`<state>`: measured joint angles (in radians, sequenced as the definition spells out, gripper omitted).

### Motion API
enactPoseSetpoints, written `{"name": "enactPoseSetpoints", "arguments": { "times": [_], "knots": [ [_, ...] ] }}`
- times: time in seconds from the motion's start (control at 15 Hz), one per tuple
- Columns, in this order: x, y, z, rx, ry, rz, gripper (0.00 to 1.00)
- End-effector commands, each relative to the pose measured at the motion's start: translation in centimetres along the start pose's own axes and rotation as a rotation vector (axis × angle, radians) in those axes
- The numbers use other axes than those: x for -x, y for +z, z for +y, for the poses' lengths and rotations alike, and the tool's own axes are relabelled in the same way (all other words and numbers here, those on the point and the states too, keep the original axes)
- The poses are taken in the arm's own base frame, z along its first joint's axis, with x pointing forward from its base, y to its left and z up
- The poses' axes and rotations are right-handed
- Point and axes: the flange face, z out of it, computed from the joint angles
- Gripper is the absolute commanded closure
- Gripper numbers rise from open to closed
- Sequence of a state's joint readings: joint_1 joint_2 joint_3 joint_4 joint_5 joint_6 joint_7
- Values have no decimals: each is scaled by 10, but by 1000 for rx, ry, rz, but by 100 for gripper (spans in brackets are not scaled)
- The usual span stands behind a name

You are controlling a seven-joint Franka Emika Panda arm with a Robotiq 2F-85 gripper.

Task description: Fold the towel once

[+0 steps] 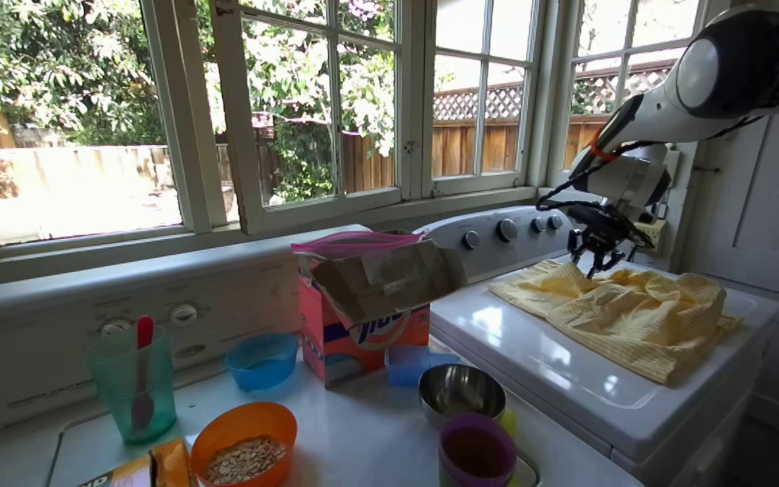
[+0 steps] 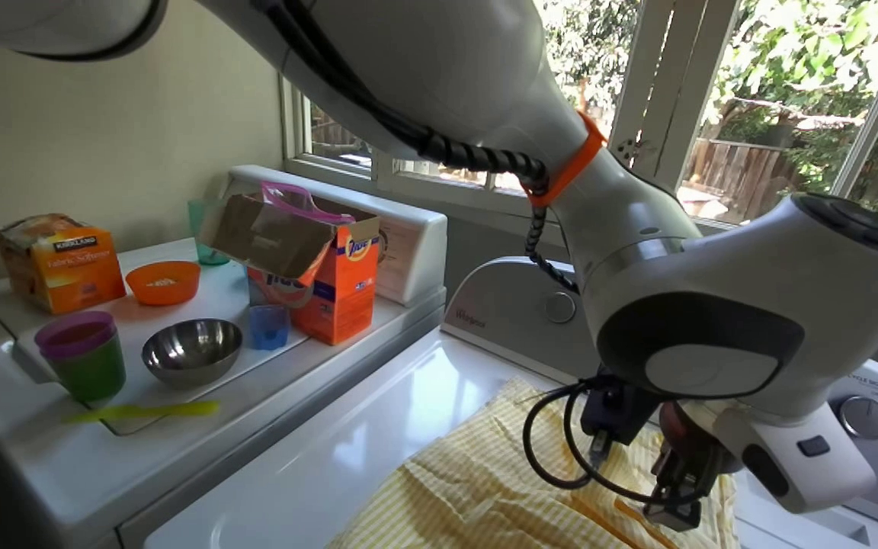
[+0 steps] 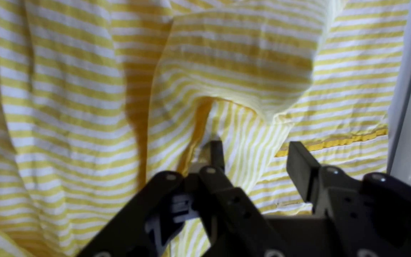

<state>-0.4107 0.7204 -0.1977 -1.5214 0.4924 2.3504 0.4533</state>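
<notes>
The towel is a pale yellow, white-striped cloth lying wrinkled on the white appliance top at the right. It also shows in an exterior view, partly hidden by the arm, and fills most of the wrist view. A part of it is folded back on itself with a raised ridge just beyond the fingers. My gripper points down at the towel's far part, near the control panel. In the wrist view my gripper is open with two fingers apart over the cloth and nothing gripped. Whether the fingertips touch the cloth I cannot tell.
The control panel rises behind the towel. On the neighbouring appliance stand an orange Tide box, a metal bowl, purple and green cups, an orange bowl, a blue bowl and a softener box.
</notes>
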Motion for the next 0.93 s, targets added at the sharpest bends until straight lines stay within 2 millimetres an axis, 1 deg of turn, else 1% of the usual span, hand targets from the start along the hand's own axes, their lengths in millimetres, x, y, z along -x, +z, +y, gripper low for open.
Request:
{"name": "enactPoseSetpoints", "arguments": {
  "times": [0.0,0.07,0.13,0.27,0.4,0.53,0.67,0.87],
  "knots": [
    [0,5,4,-30,16,0,50],
    [0,2,5,-26,19,0,47],
    [0,-6,7,-20,26,-5,41],
    [-2,-20,9,-19,35,-6,34],
    [-6,-31,13,-11,50,-8,40],
    [-7,-32,12,-13,53,-8,45],
    [-5,-27,13,3,64,-31,42],
    [-1,-19,15,32,72,-70,43]
  ]
}}
